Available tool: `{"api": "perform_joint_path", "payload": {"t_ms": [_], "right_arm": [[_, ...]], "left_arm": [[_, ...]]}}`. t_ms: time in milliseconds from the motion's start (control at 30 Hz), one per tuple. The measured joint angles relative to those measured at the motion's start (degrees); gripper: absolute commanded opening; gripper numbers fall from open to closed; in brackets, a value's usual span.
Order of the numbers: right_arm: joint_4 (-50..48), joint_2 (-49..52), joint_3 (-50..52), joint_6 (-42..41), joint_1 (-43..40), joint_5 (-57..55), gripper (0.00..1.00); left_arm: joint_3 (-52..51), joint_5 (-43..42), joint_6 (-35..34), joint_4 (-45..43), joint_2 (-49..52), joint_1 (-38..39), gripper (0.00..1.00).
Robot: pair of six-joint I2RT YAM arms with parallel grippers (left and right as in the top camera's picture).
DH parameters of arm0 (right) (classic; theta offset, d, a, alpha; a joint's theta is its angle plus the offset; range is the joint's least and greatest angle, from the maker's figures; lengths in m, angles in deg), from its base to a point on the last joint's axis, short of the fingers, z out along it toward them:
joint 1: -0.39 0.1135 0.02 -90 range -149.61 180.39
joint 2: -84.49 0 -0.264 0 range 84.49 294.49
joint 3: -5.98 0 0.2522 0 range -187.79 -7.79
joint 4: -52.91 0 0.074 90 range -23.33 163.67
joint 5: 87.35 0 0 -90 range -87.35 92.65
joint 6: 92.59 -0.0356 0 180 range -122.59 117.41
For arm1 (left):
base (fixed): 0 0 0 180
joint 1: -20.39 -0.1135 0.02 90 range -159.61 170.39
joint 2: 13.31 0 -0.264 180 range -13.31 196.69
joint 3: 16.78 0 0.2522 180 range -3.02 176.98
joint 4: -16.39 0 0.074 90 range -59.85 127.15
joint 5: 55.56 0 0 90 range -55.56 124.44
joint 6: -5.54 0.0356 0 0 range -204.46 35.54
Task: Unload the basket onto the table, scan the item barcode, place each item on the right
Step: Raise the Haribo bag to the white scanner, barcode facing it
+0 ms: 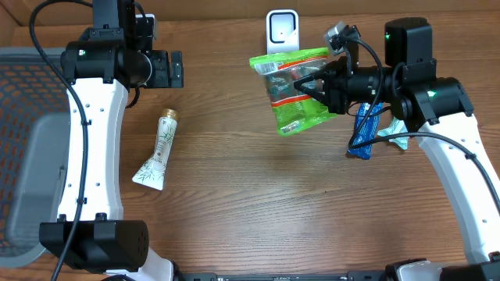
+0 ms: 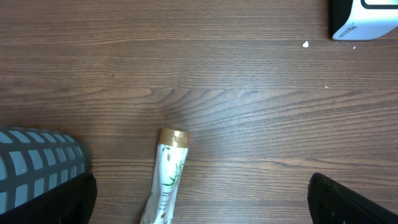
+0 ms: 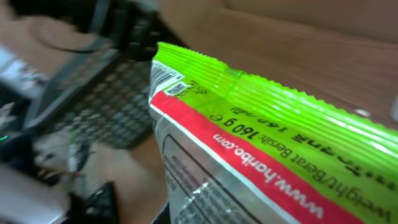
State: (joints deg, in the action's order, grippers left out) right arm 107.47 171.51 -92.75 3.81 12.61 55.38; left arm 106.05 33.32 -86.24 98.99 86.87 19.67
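The item is a green and red Haribo sweet bag (image 1: 295, 90), held in the air just in front of the white scanner (image 1: 281, 30) at the back edge. My right gripper (image 1: 316, 84) is shut on the bag's right side. In the right wrist view the bag (image 3: 267, 137) fills much of the frame and hides the fingers; small print shows, but I cannot make out a barcode. My left gripper (image 1: 173, 69) hangs open at the back left, above bare table. In the left wrist view its dark fingertips (image 2: 348, 202) stand wide apart, with nothing between them.
A white tube with a gold cap (image 1: 158, 148) lies on the table left of centre, and also shows in the left wrist view (image 2: 166, 180). A blue packet (image 1: 365, 129) lies under the right arm. A grey mesh basket (image 1: 23, 156) stands at the left edge.
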Motion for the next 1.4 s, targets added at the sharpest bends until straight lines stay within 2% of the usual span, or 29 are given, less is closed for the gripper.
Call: {"api": "perform_joint_path", "payload": {"t_ms": [200, 367, 500, 600, 767, 867, 1133, 1400], "right_arm": [[0.57, 0.0, 0.0, -3.91, 3.52, -17.55, 0.03], [1.29, 0.72, -0.76, -8.52, 9.31, -37.27, 0.03], [4.59, 4.98, -7.56, -9.81, 9.64, -45.79, 0.03], [9.31, 10.95, -18.49, -9.51, 9.51, -52.02, 0.03], [15.96, 23.15, -38.29, -6.43, 9.55, -62.12, 0.04], [16.04, 29.14, -43.5, -4.24, 9.55, -68.81, 0.04], [8.07, 40.68, -43.76, 4.44, 9.94, -81.72, 0.04], [-2.4, 46.34, -43.78, 14.36, 11.47, -88.78, 0.04]], "left_arm": [[0.0, 0.0, 0.0, 0.0, 0.0, 0.0, 1.0], [-0.02, 0.0, 0.0, 0.0, 0.0, 0.0, 1.0], [-0.02, 0.0, 0.0, 0.0, 0.0, 0.0, 1.0], [-0.02, 0.02, 0.0, 0.02, 0.0, 0.0, 1.0], [-0.02, 0.0, 0.0, 0.0, 0.0, 0.0, 1.0], [-0.02, 0.02, 0.0, 0.0, 0.0, 0.0, 1.0], [-0.02, 0.02, 0.0, 0.0, 0.0, 0.0, 1.0], [-0.02, 0.0, 0.0, 0.0, 0.0, 0.0, 1.0]]}}
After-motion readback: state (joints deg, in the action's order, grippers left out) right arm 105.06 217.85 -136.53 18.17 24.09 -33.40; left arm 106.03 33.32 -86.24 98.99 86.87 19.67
